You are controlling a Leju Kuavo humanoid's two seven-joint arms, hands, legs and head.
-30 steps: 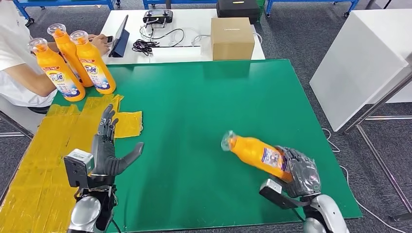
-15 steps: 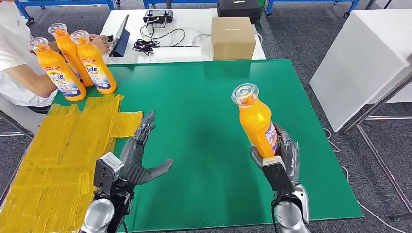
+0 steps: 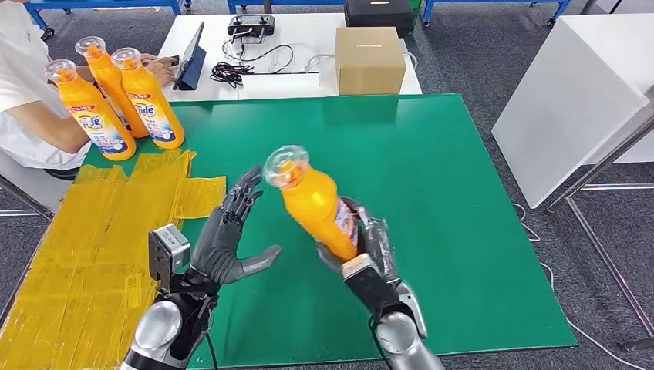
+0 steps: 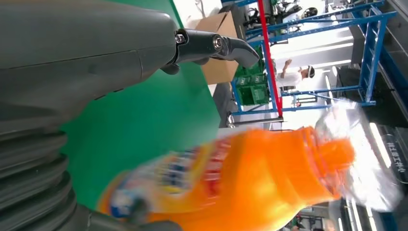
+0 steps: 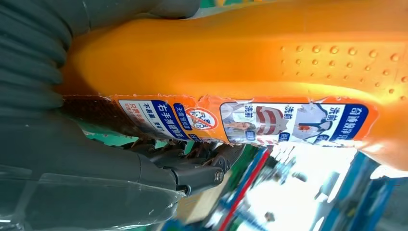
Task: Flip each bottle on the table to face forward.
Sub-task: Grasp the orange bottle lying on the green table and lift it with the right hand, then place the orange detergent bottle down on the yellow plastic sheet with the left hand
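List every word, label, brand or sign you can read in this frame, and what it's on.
"Tide": front labels of the standing bottles at the table's far left corner.
"洗前", twice: label strip on the held bottle, in the right hand.
The rest of that strip's Chinese print is too small to read reliably.
Held bottle's label in the left wrist view: blurred.
Cardboard box: no legible print.

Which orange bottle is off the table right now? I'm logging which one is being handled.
The orange bottle gripped by the right robot hand, tilted above the green mat. The other three bottles stand upright together at the mat's far left corner.
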